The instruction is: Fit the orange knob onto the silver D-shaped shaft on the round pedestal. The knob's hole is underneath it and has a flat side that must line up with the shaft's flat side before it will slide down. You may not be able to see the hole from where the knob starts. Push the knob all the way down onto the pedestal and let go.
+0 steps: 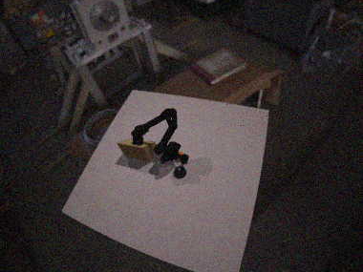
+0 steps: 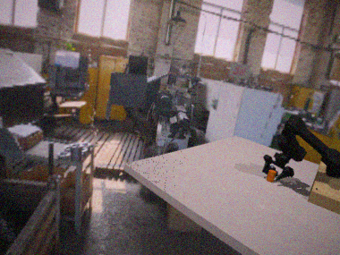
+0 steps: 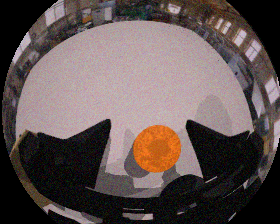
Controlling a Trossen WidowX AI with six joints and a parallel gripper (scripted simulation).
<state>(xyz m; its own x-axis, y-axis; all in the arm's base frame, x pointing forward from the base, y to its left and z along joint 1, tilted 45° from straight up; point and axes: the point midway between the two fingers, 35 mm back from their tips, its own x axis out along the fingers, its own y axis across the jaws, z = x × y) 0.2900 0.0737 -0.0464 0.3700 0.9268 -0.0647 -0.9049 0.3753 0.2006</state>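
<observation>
The orange knob (image 1: 181, 153) (image 2: 271, 176) (image 3: 158, 148) stands upright, its round top facing the wrist camera; its underside and hole are hidden. My gripper (image 2: 272, 173) (image 3: 150, 123) is open wide, with one finger on each side of the knob and visible gaps between. A dark round object (image 1: 180, 173), which looks like the pedestal, is beside the gripper in the top view, with a pale glint near its top that may be the shaft. A dark curved edge low in the wrist view may be the same object. The shaft's flat side cannot be made out.
The arm stands on a wooden block (image 1: 138, 150) (image 2: 326, 193) on the pale table (image 1: 158, 220) (image 2: 215, 198). The gripper and arm cast shadows around the knob. A bucket, a wooden bench with a book, and workshop furniture are beyond the table edges.
</observation>
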